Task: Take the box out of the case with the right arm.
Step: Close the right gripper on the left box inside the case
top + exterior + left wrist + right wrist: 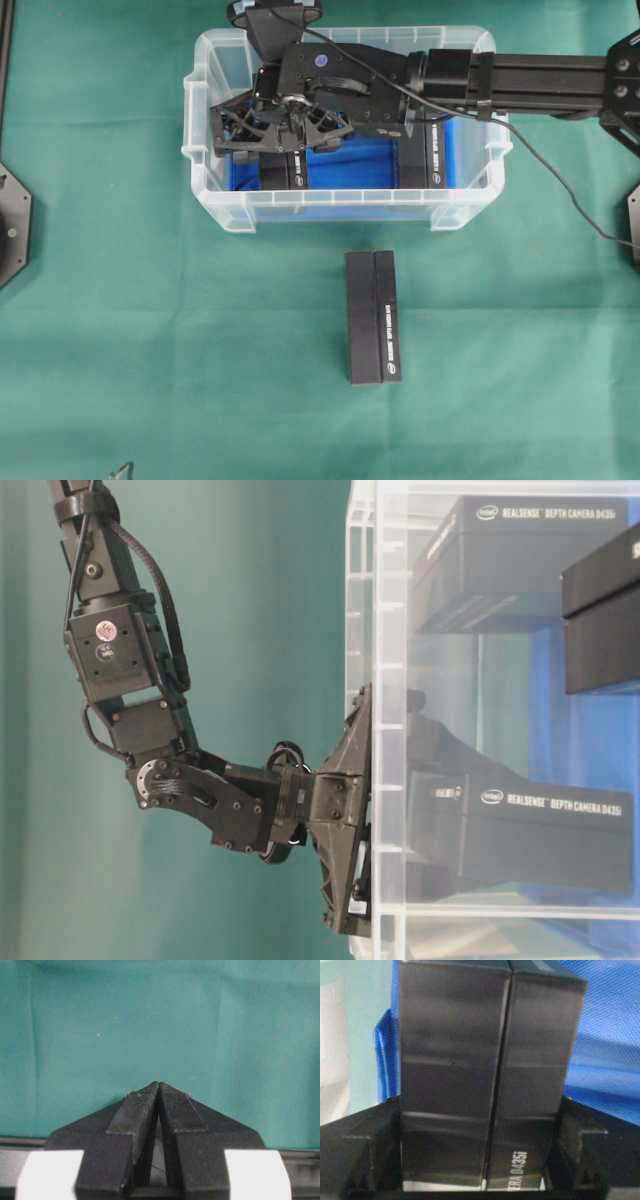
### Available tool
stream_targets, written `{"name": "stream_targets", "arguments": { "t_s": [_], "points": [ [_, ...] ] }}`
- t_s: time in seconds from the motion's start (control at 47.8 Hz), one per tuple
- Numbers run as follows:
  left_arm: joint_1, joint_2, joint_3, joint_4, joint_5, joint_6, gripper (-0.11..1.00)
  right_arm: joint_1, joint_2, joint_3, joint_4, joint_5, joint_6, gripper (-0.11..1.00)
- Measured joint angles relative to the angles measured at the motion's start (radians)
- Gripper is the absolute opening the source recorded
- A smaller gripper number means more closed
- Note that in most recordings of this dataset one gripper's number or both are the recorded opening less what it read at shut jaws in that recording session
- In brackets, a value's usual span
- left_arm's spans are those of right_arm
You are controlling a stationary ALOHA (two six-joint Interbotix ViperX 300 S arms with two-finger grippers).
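Case (215,195) on the green worktop (150,330) holds my right hand (275,130), whose jaws flank the left-side box (490,1085) on its blue floor, though I can't tell if they grip it.

A green cloth (150,330) covers the bench; one black box lies near its middle.

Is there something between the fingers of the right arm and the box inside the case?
Nothing visible. The right gripper is down inside the case, and the box already sits between its fingers, with no other object in between.
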Motion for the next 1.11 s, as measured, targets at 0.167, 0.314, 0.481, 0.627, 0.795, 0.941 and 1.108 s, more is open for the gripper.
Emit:
{"name": "stream_targets", "arguments": {
  "t_s": [0.167,0.314,0.481,0.627,0.795,0.941,1.108],
  "points": [
    [0.0,0.0,0.0,0.0,0.0,0.0,0.0,0.0,0.0,-0.006,0.0,0.009,0.0,0.69],
    [0.0,0.002,0.0,0.0,0.0,0.0,0.0,0.0,0.0,-0.014,0.0,0.018,0.002,0.69],
    [0.0,0.0,0.0,0.0,0.0,0.0,0.0,0.0,0.0,-0.02,-0.002,0.026,0.0,0.69],
    [0.0,0.0,0.0,0.0,0.0,0.0,0.0,0.0,0.0,-0.031,-0.002,0.031,0.003,0.69],
    [0.0,0.002,0.0,0.0,0.0,0.0,0.0,0.0,-0.003,-0.061,-0.003,0.081,0.009,0.69],
    [0.0,0.0,0.0,0.0,0.0,0.0,0.0,0.005,-0.034,-0.114,-0.017,0.175,0.011,0.69],
    [0.0,0.0,0.0,0.0,0.0,0.0,0.0,0.011,-0.066,-0.224,-0.043,0.282,0.011,0.68]
  ]
}}
